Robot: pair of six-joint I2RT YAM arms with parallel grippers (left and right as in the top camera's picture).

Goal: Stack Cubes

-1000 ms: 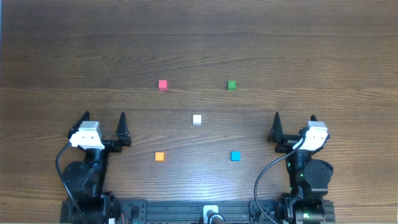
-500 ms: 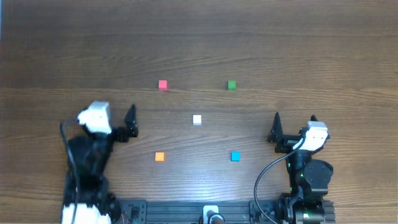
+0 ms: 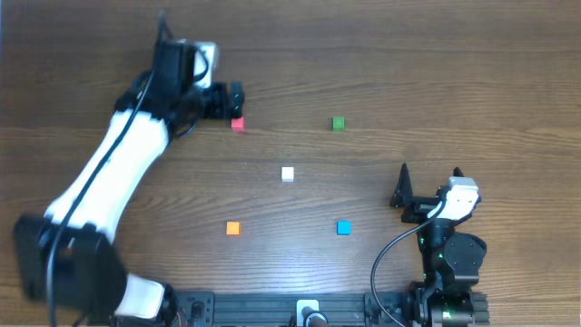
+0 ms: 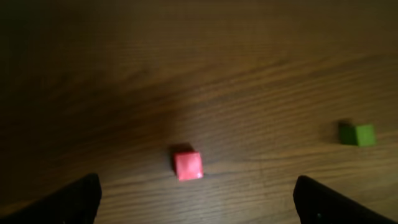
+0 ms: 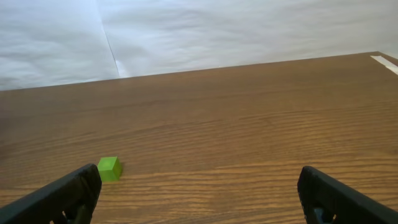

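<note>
Two end effectors are at work here, and both stand with fingers spread wide and nothing held. The left end effector point(image 4: 196, 186) hangs out at the far side of the worktop above the small pink-red cube point(image 4: 187, 165), which sits well below its open fingers, untouched as far as I can tell. The right end effector point(image 3: 429, 177) rests near its own base, well apart from every cube.

Farther out lie the small green cube point(image 3: 338, 123), level with the pink-red one, the white cube point(image 3: 288, 174) near the middle, and the orange cube point(image 3: 233, 229) and blue cube point(image 3: 343, 228) nearer the bases. All five rest singly on the surface, so no stacking is done yet; the first pick looks about to start, and everything else remains.

The worktop point(image 3: 472, 64) is dark brown wood grain. Beyond its far edge hangs a plain white backdrop point(image 5: 249, 31).
</note>
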